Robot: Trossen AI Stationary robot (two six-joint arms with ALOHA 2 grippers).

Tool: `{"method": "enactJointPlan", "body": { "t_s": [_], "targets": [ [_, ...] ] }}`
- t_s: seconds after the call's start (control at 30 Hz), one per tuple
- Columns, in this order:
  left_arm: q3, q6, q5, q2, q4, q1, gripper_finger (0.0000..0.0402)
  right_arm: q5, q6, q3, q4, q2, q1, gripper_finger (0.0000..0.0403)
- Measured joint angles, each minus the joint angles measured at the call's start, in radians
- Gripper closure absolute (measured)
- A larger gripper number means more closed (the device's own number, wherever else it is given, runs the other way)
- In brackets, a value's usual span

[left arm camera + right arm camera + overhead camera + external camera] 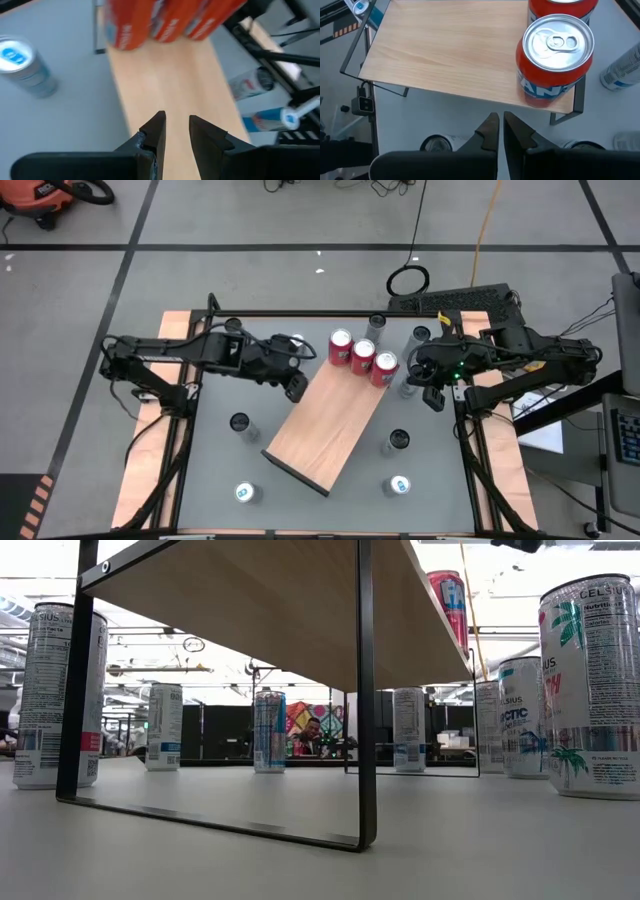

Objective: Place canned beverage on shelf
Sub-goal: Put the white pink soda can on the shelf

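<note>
The shelf [320,425] is a light-brown board on a thin black frame, lying aslant in the middle of the grey table. Three red cans [363,356] stand upright in a row on its far end. They also show in the left wrist view [172,20], and the nearest one shows in the right wrist view [555,60]. My left gripper [297,388] hovers over the board's left edge, narrowly open and empty [176,120]. My right gripper [433,398] is off the board's far right corner, shut and empty [500,117].
Several silver cans stand upright on the table around the shelf: near left [244,493], left [238,423], near right [398,485], right [397,442], and far [376,327]. One [408,385] stands close to my right gripper. In the low view the board [270,600] sits raised on its frame.
</note>
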Motion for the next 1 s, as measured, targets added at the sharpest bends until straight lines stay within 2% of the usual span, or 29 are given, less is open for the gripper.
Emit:
{"method": "enactJointPlan", "body": {
  "t_s": [0.13,0.3,0.47,0.63,0.73,0.87,1.0],
  "targets": [
    [0.000,0.000,0.008,-0.005,-0.052,0.019,0.0313,-0.005,0.021,0.000,0.000,0.000,0.000,0.0403],
    [0.000,0.001,0.029,-0.004,-0.111,0.066,0.0307,-0.032,0.162,0.000,0.000,0.000,0.003,0.0403],
    [0.000,0.030,0.033,-0.004,-0.171,0.106,0.0254,-0.033,0.248,0.000,0.000,0.003,0.003,0.0403],
    [0.000,0.075,-0.033,-0.004,-0.211,0.150,0.0186,-0.034,0.328,0.000,0.000,0.003,0.003,0.0403],
    [0.000,0.121,-0.025,-0.004,-0.213,0.173,0.0154,-0.033,0.351,0.000,-0.001,0.003,0.003,0.0403],
    [0.000,0.206,-0.014,-0.004,-0.214,0.180,0.0131,-0.016,0.384,0.000,-0.007,0.003,0.003,0.0403],
    [0.000,0.272,-0.015,-0.004,-0.213,0.180,0.0128,0.039,0.471,0.000,-0.054,0.003,0.003,0.0403]
  ]
}}
